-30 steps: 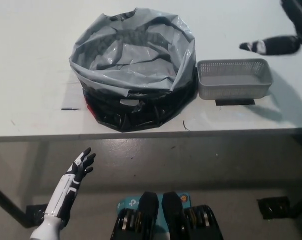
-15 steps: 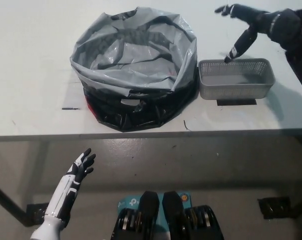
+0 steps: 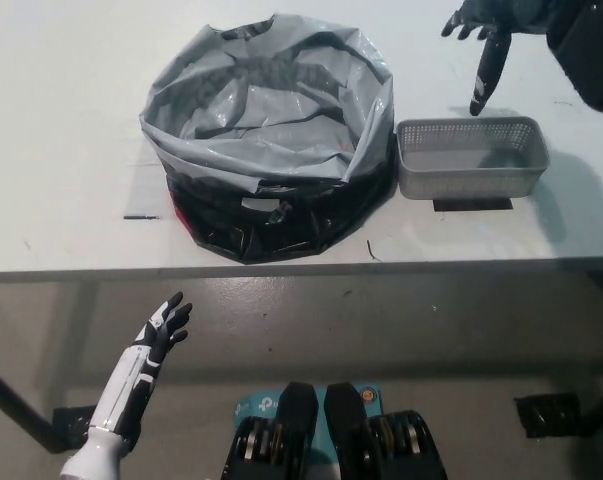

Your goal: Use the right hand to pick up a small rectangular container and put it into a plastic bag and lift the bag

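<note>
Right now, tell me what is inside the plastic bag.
The plastic bag stands open on the table, and only its own crumpled grey lining shows inside. Nothing lies there that I can see; its near wall hides part of the bottom.

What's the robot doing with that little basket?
The black right robot hand hangs open just behind the small grey basket on the white table, not holding it yet. Beside the basket sits a grey plastic bag, wide open with nothing visible inside. The white left robot hand rests open below the table edge.
</note>
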